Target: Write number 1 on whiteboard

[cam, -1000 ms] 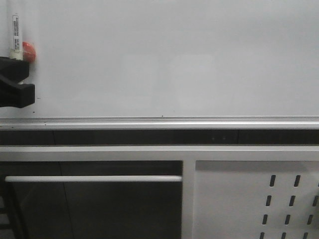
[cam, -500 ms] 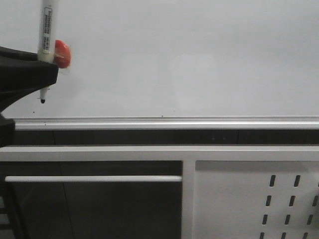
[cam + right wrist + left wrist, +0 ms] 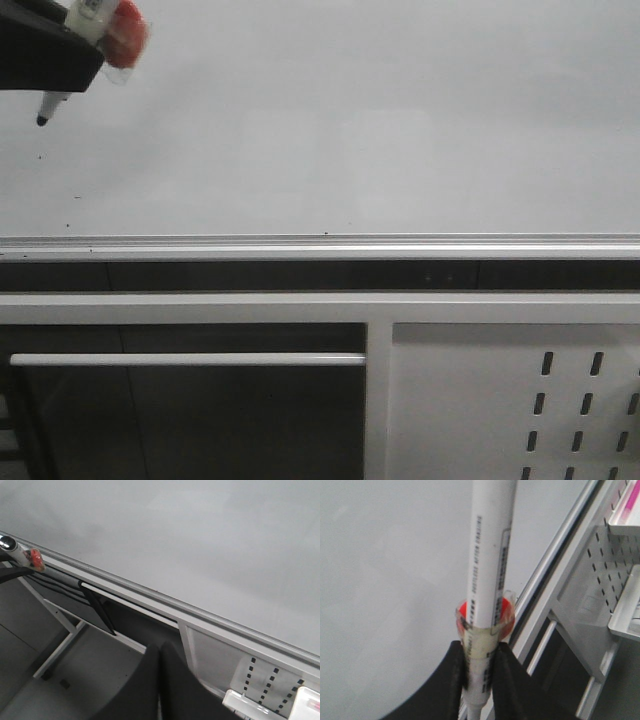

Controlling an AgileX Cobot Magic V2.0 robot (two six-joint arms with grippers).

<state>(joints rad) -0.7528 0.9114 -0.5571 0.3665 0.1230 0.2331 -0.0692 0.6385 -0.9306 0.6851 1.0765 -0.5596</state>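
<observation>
The whiteboard (image 3: 360,120) fills the upper half of the front view, pale and glossy, with a silver rail (image 3: 320,245) along its lower edge. My left gripper (image 3: 80,45) is at the board's upper left corner, shut on a white marker (image 3: 487,575) that has a red blob taped to its barrel. The marker's black tip (image 3: 42,120) points down, close to the board surface. The number 1 is out of view; only tiny black specks dot the board near the tip. My right gripper (image 3: 160,652) is shut with nothing in it, low in front of the frame and off the board (image 3: 200,535).
Under the rail runs a dark gap and a white metal frame (image 3: 320,305). A white panel with slanted slots (image 3: 520,400) is at the lower right. A horizontal bar (image 3: 185,359) crosses the dark opening at the lower left. Shelves with pink items (image 3: 630,502) stand off to the side.
My left gripper has risen with the marker from the board's lower left to its upper left corner. The marker tip is now higher on the board.
</observation>
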